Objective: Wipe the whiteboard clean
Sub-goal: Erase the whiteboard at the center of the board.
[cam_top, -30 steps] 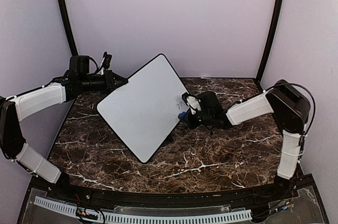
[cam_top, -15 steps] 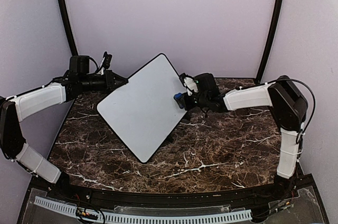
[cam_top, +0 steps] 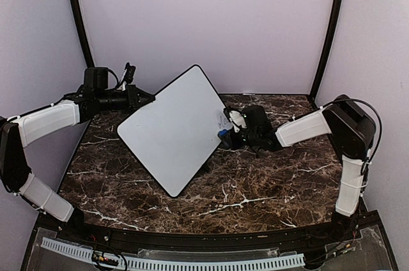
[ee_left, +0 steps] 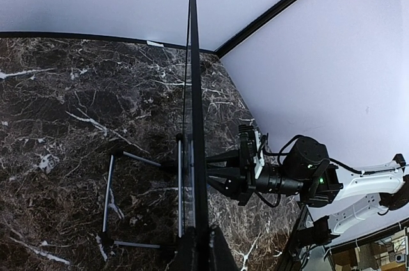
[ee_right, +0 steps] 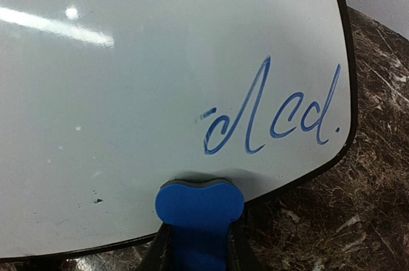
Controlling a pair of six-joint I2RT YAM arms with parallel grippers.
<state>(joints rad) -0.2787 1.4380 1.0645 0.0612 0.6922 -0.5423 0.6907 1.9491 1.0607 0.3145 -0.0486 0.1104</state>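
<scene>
Propped tilted over the middle of the dark, white-veined marble table (cam_top: 255, 181): large flat white rectangular whiteboard (cam_top: 172, 127) with thin black rim, seen edge-on from the left wrist. Clamped nearly shut on its upper left rim: left gripper (cam_top: 151, 98). Closed narrowly on a small blue foam eraser block (ee_right: 199, 204): right gripper (cam_top: 227, 135), set at the board's right edge, just under blue handwritten script (ee_right: 268, 114). Contact with the surface hard to tell
</scene>
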